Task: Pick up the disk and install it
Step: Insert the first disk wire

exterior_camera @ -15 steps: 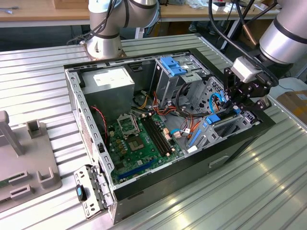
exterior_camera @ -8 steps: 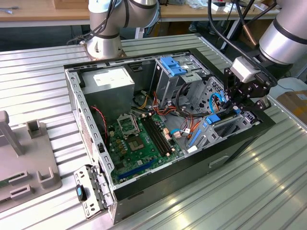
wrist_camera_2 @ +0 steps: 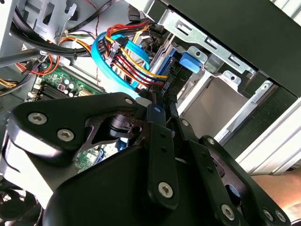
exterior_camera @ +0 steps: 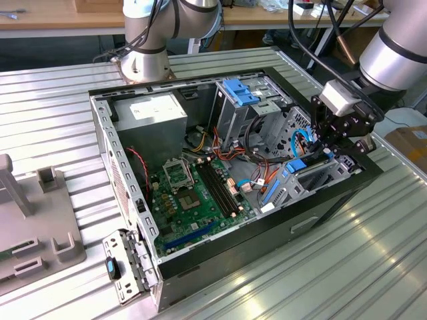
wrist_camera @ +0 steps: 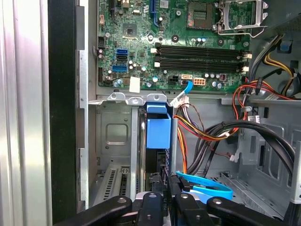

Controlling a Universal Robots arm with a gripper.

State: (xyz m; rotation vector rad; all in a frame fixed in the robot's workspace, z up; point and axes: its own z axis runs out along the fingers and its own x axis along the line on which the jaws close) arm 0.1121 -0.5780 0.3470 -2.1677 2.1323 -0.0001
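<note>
The disk [exterior_camera: 308,172] stands on edge in the drive bay at the front corner of the open computer case [exterior_camera: 100,133], on the exterior view's right. Its blue frame [wrist_camera: 158,128] and dark edge [wrist_camera: 155,165] show in the first wrist view, and a blue tab [wrist_camera_2: 190,61] in the second wrist view. My gripper [exterior_camera: 330,153] hangs right over the bay. Its black fingers [wrist_camera: 151,205] lie close together at the disk's near end [wrist_camera_2: 171,77]. In both wrist views the fingertips almost meet, with something thin between them; the gripper [wrist_camera_2: 156,102] [wrist_camera: 164,200] looks almost shut.
A green motherboard [exterior_camera: 193,193] fills the case floor. A grey power supply with a white label [exterior_camera: 152,110] and a light-blue bracket [exterior_camera: 240,90] sit at the back. Red, yellow and blue cables [wrist_camera_2: 127,56] crowd beside the bay. The arm's base [exterior_camera: 143,60] stands behind; a grey fixture [exterior_camera: 40,227] lies left.
</note>
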